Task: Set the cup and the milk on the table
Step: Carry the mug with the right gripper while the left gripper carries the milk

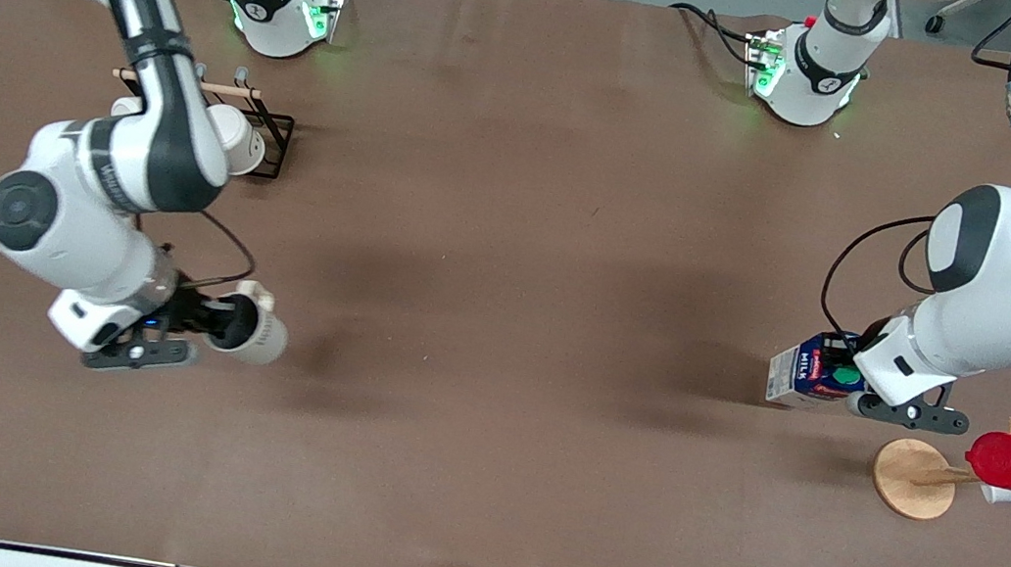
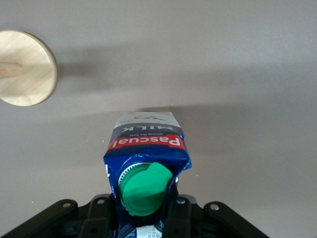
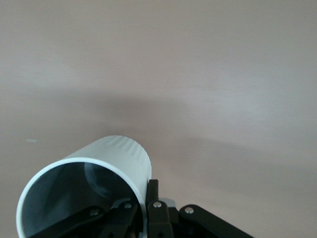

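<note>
Two held items, milk (image 1: 806, 373) beside wooden stand (image 1: 912, 477), cup (image 1: 253, 333)

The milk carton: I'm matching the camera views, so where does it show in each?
Front view: blue-and-white gable-top milk carton, in the left end effector, beside the round wooden base.
Left wrist view: carton at centre-bottom; the same wooden base is the shared landmark.
Right wrist view: absent.
</note>
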